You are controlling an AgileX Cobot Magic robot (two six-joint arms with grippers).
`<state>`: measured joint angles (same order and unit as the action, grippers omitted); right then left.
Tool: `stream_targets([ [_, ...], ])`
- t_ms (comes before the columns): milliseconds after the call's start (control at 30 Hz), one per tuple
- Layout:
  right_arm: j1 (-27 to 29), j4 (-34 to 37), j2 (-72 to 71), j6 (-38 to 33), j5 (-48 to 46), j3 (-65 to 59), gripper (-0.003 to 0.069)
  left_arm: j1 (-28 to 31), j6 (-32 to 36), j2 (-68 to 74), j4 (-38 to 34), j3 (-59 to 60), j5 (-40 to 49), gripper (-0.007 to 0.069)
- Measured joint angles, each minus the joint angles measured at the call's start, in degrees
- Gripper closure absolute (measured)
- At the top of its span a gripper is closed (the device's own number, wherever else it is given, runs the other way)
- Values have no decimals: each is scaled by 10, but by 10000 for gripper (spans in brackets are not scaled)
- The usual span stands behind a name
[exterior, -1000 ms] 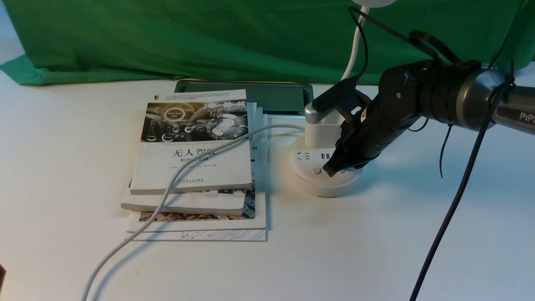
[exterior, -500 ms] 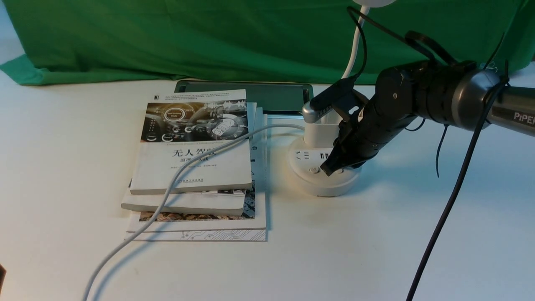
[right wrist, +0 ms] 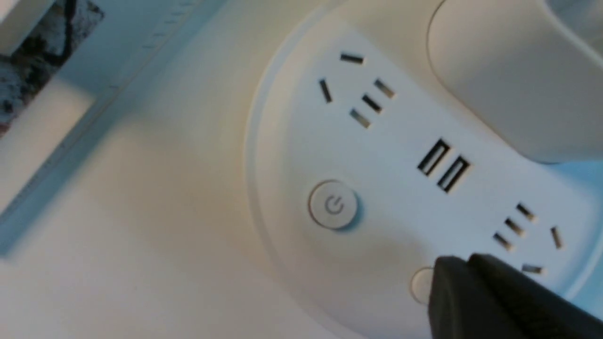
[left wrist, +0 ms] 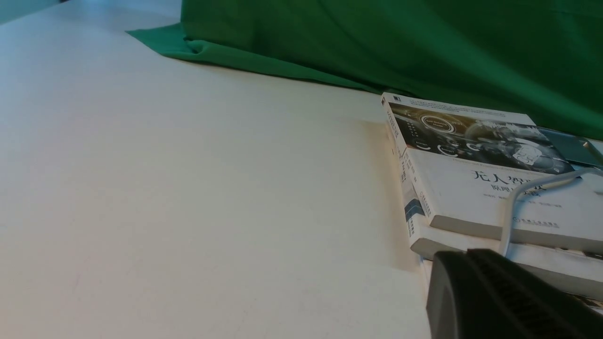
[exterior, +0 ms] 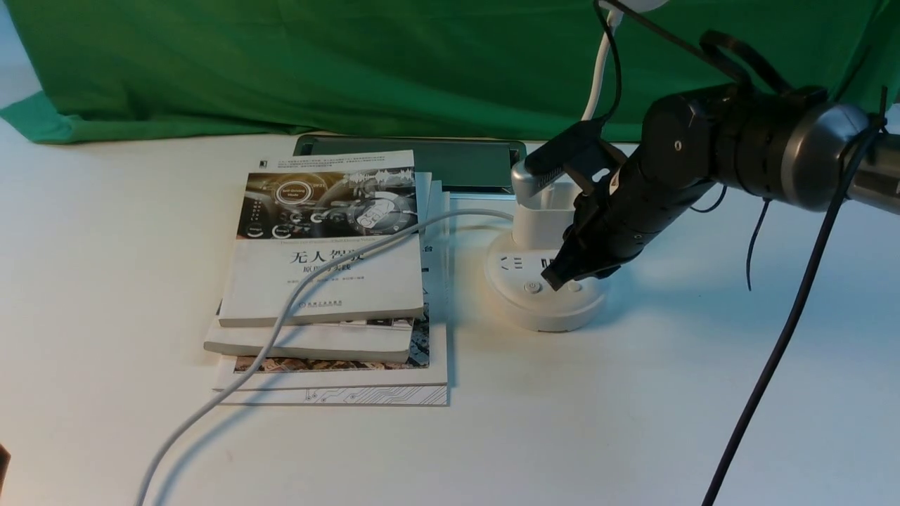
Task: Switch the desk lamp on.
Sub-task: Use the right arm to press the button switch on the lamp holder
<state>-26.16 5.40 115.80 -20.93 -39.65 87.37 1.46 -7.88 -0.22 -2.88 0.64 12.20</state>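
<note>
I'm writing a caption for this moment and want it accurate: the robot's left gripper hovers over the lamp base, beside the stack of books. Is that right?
Not quite: it is the right gripper that hovers over the lamp base, beside the stack of books, as the front view shows.

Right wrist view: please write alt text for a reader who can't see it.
Close-up of the desk lamp's round white base, with a power-symbol button in plain sight and a second button partly hidden behind the dark tool. Sockets, two USB ports and part of a white cup-shaped holder also show.
</note>
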Motion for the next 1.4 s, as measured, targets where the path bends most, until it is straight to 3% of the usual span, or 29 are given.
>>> stream_targets([
  [1400, -1, -36, 17, 15, 7, 1, 583, 0, 0, 0, 0, 0, 0, 603],
])
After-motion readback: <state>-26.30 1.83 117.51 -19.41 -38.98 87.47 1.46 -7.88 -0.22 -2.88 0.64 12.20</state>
